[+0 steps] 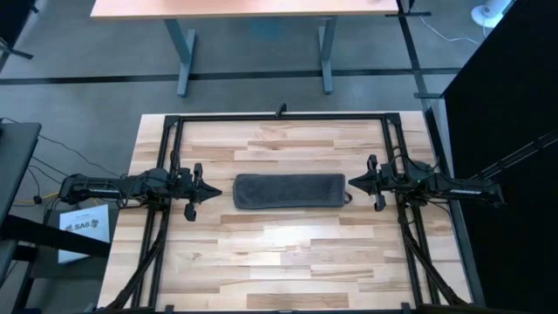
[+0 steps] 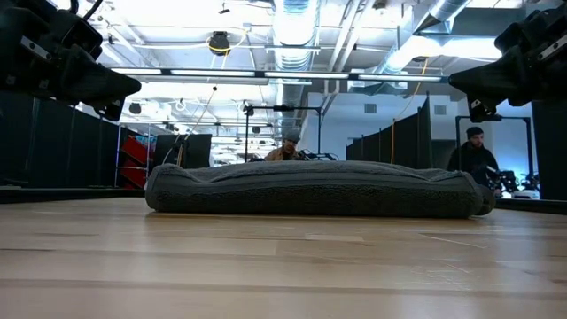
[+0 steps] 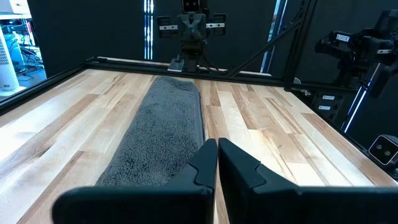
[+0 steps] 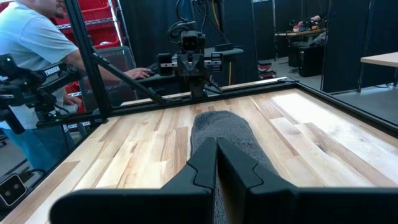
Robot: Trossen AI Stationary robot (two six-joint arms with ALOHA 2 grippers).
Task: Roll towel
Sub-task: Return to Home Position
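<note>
Evidently the towel [image 1: 290,191] is laid rolled mid-table, so the left gripper [image 1: 215,189] and right gripper [image 1: 353,182] are held closed and empty, just off its ends

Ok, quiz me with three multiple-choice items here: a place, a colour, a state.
1. Where is the towel? A) between the two pincers B) at the table's near edge C) under the left arm
2. Its colour? A) white B) dark grey C) red
3. The left pincer and right pincer are: A) wide open B) holding the towel C) shut, empty
Answers: 1 A, one pincer sits off each end of it; 2 B, charcoal in every view; 3 C, each shows no gap in its wrist view.
</note>
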